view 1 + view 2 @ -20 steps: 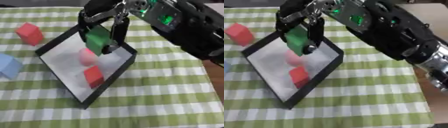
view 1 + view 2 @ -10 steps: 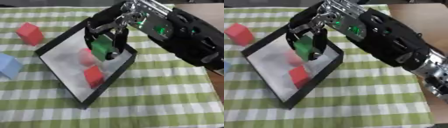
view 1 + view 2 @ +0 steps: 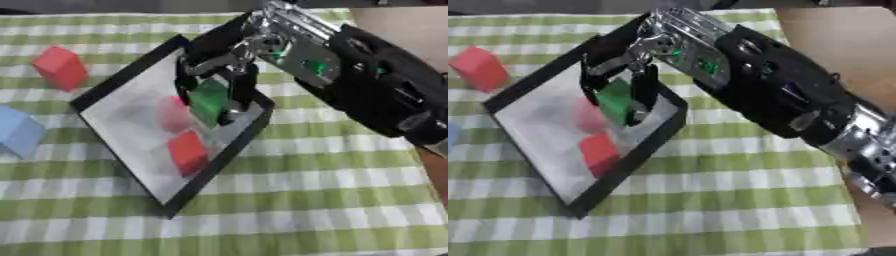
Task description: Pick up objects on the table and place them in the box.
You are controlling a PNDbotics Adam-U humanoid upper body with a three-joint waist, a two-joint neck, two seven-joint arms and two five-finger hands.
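Observation:
A black-rimmed box with a white floor lies askew on the checked cloth. Inside it are a red block and a pink rounded thing. My right hand reaches down into the box from the upper right, fingers curled round a green block held low over the box floor beside the pink thing. A red block sits on the cloth left of the box, and a light blue block lies at the left edge. My left hand does not show.
The green-and-white checked cloth covers the table. My right arm crosses the upper right. Bare tabletop shows at the far right beyond the cloth.
My right hand has lowered the green block into the box, down beside the pink thing. The camera view has not shifted.

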